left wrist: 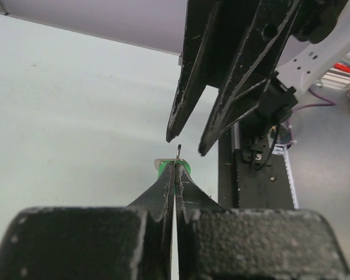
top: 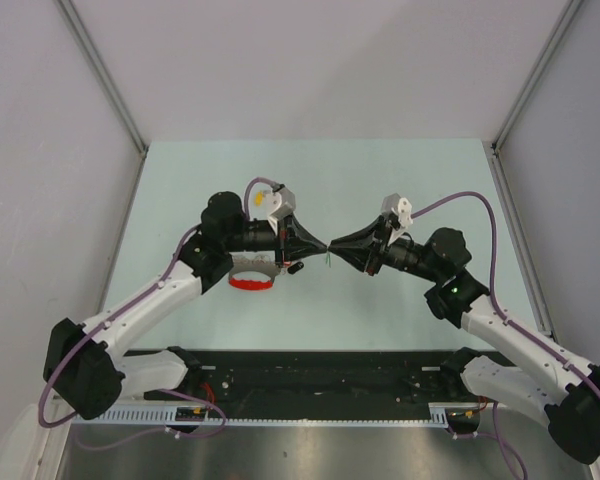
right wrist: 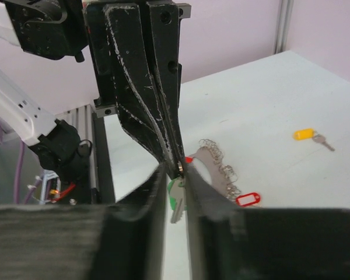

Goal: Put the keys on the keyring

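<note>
My left gripper [top: 323, 246] is shut on the small metal ring of the green key, held above the table at mid-table. The silver blade hangs down below the gripper tips. The fingers of my right gripper stand slightly apart. In the left wrist view the green key [left wrist: 185, 167] peeks out at the left gripper [left wrist: 175, 166] tips. The right gripper's fingers [left wrist: 184, 87] stand spread just beyond. The keyring [right wrist: 221, 169] lies on the table below, showing grey chain and a red tag [right wrist: 248, 199]. The yellow key [right wrist: 306, 135] lies apart on the table.
In the top view the keyring's red band [top: 252, 283] shows under the left arm. The pale green table [top: 400, 180] is walled on three sides. A black rail [top: 320, 375] runs along the near edge between the arm bases.
</note>
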Available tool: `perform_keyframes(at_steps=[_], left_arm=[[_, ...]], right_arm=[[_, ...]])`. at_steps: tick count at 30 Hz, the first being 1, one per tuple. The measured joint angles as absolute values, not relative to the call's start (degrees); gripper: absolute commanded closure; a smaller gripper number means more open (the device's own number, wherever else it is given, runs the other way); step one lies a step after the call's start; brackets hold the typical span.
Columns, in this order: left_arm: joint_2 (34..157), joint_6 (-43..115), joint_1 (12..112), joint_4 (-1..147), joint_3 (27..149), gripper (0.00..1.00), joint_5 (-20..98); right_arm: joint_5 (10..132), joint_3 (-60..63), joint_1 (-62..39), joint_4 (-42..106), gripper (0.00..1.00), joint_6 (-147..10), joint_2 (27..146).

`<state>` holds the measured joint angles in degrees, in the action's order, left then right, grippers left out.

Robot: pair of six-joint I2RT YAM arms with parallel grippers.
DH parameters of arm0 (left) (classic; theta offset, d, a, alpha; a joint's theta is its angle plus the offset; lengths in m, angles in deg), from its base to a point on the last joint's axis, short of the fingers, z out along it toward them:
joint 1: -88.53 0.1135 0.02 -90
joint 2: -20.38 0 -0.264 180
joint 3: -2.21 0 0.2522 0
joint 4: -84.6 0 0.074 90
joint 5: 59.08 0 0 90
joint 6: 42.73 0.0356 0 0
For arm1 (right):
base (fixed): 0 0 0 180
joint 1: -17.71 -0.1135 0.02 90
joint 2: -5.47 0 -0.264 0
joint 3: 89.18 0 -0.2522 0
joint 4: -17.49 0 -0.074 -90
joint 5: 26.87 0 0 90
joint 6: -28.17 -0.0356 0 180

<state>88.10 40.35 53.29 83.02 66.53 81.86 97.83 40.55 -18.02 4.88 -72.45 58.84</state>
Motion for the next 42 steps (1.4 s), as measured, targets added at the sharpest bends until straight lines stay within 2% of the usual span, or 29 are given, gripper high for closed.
perform_keyframes(at_steps=[5, 11, 19, 25, 28, 31, 42], left_arm=[[86.4, 46.3, 53.2, 73.1, 68.6, 1.0, 77.8], [84.0, 53.8, 53.2, 62.7, 70.1, 1.0, 73.0], [83.3, 59.9, 52.6, 55.0, 70.2, 1.0, 70.0], [81.8, 60.7, 52.0, 55.0, 69.8, 1.0, 70.3], [80.4, 60.3, 52.0, 57.0, 68.6, 1.0, 71.1], [79.8, 59.7, 51.9, 58.2, 67.8, 1.0, 72.1], [80.3, 59.8, 51.9, 58.2, 67.8, 0.99, 73.1]], right_arm=[[96.7, 40.5, -16.1, 8.7, 0.37, -72.4, 57.6], [95.3, 39.9, -15.3, 17.5, 0.29, -68.6, 56.2], [97.0, 36.8, -16.6, 22.9, 0.34, -65.4, 58.7], [98.2, 34.6, -20.2, 22.7, 0.44, -62.2, 63.4], [98.6, 34.4, -20.9, 22.2, 0.55, -61.3, 65.1], [98.9, 34.4, -20.9, 21.5, 0.6, -60.5, 65.7], [102.1, 33.3, -22.8, 20.2, 0.64, -57.9, 66.1]])
